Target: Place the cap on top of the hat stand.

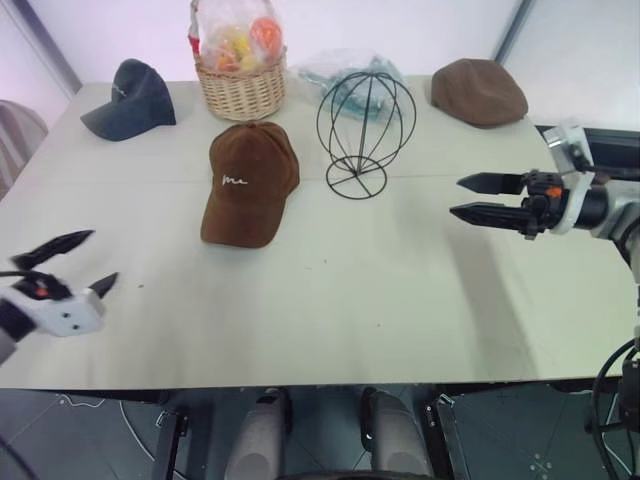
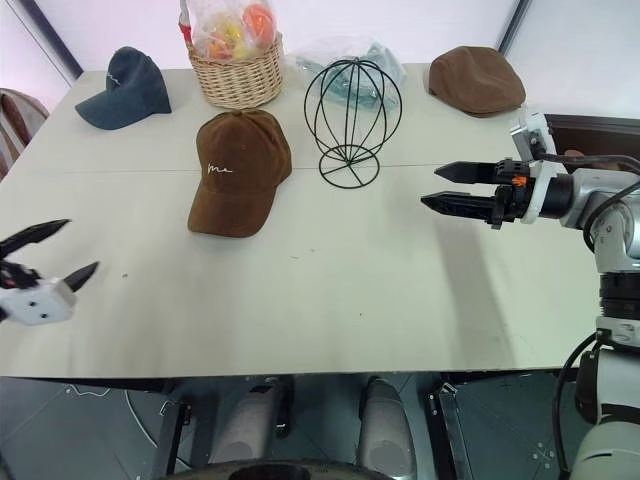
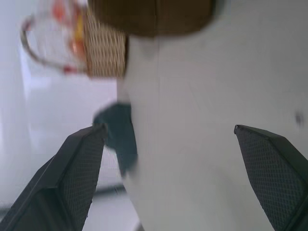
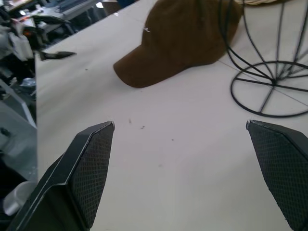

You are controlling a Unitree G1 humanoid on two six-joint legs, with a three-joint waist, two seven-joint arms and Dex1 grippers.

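The cap (image 1: 248, 182) lies untouched on the table (image 1: 330, 300), just beside the hat stand (image 1: 365, 130); both the left gripper (image 1: 72, 262) and right gripper (image 1: 478, 198) are spread empty, so a reach and grasp is called for next

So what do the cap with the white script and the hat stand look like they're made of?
The cap: seemingly brown suede or brushed fabric, matte and slightly napped, with white embroidered script. The hat stand: thin black wire, probably painted metal, see-through hoops on a ring base.
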